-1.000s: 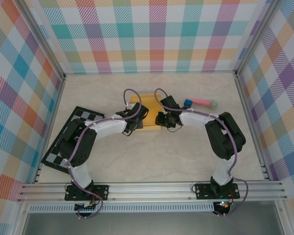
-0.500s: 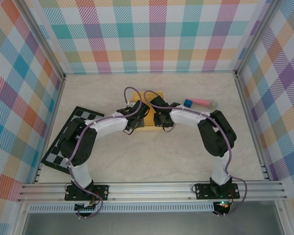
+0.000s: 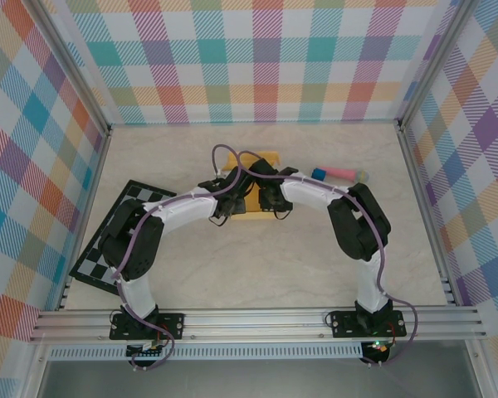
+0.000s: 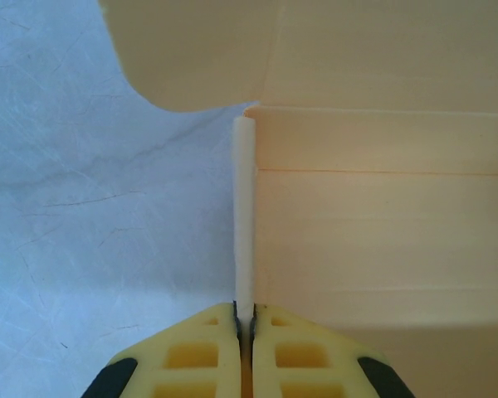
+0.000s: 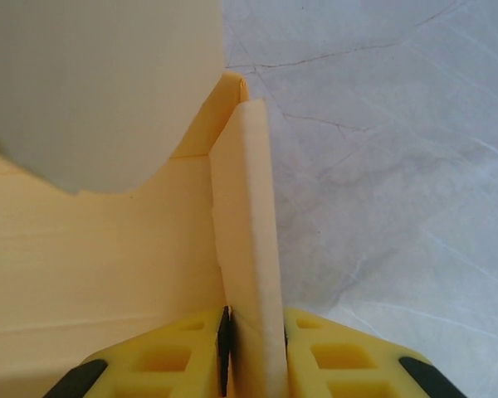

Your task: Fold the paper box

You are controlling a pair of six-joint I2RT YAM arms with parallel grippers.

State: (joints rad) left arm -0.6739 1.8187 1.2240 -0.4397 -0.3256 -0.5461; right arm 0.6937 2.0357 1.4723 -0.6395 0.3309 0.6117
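Change: over the last second the right arm has swung in toward 9 o'clock. Its wrist is now tight against the left arm, both over the paper box. Its jaws narrowed on the way in. The left arm kept the same pose.

The box is on the table, a bit past centre toward 12 o'clock. It sits mostly under the two wrists, with yellow card showing at the far and near edges.

Left gripper: pressed together, pinching the thin upright left wall edge-on. A rounded flap hangs at 12 o'clock in that view.
Right gripper: closed on the thicker right wall, which looks like doubled card, pads on both faces. A blurred pale shape sits at 11 o'clock, probably a flap.

Meaning (judgement): both side walls are now held upright, so the fold is mid-way. The end flaps and lid are not yet tucked.

Around: the checkered board is at 8 o'clock of the box, well apart and partly under the left arm. The pink stick is at 3 o'clock, just beyond the right forearm and apart from the box.

In the way: the wrists are crowded together and cables loop over the box, leaving little room to bring a flap down. The right arm could brush the stick.
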